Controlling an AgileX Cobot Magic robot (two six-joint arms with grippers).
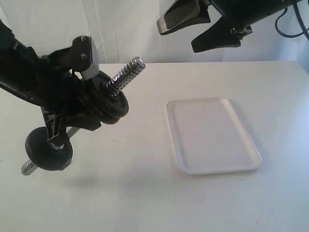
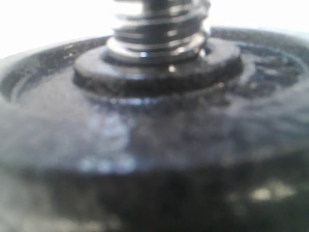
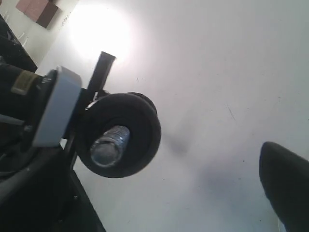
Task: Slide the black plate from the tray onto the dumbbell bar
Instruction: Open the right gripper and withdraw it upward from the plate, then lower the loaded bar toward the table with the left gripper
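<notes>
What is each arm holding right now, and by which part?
Left gripper holds the dumbbell bar at its middle, between the black plate and the lower disc. Right gripper is open, holding nothing.

**Robot test bench in a laboratory setting**

A plain white table [image 1: 145,203] carries a white tray [image 1: 212,135]. Behind the tray hangs a creased white backdrop [image 1: 120,29]. Above the tray reaches a black robot arm [image 1: 260,12] trailing loose cables [image 1: 285,33]. To the tray's left stands a second black arm [image 1: 24,77]. The staged white surfaces and the two-armed rig indicate a lab.
</notes>
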